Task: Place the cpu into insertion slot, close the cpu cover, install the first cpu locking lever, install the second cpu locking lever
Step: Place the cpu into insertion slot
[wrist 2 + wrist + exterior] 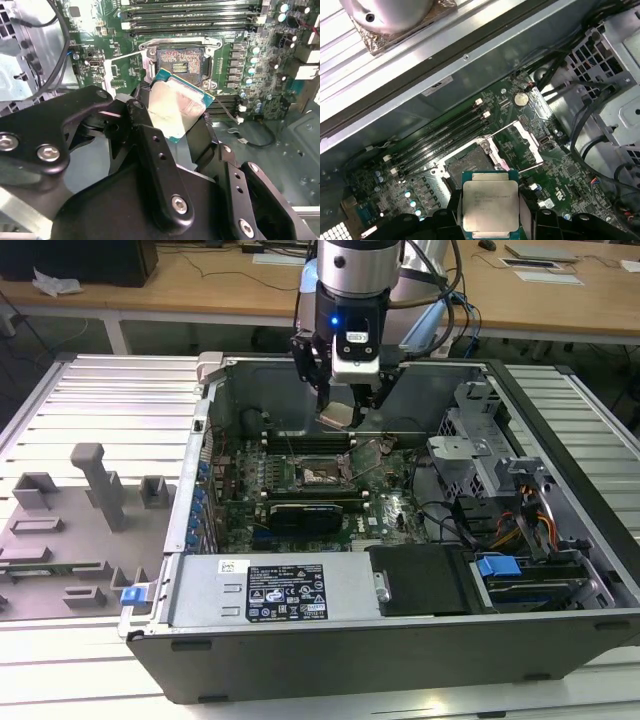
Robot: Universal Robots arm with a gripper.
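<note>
End effector (pixel 345 412) grips the cpu (pixel 490 205) above the insertion slot (pixel 322 475) inside the open case (pixel 300 660).

Robotics lab/workshop: opened PC case (pixel 400 650) on slotted alu bench (pixel 100 410) w/ grey jig blocks (pixel 100 490), wooden desks (pixel 200 285) behind.

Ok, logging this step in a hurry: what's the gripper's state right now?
The gripper is closed on the cpu, held clear of the insertion slot.
</note>
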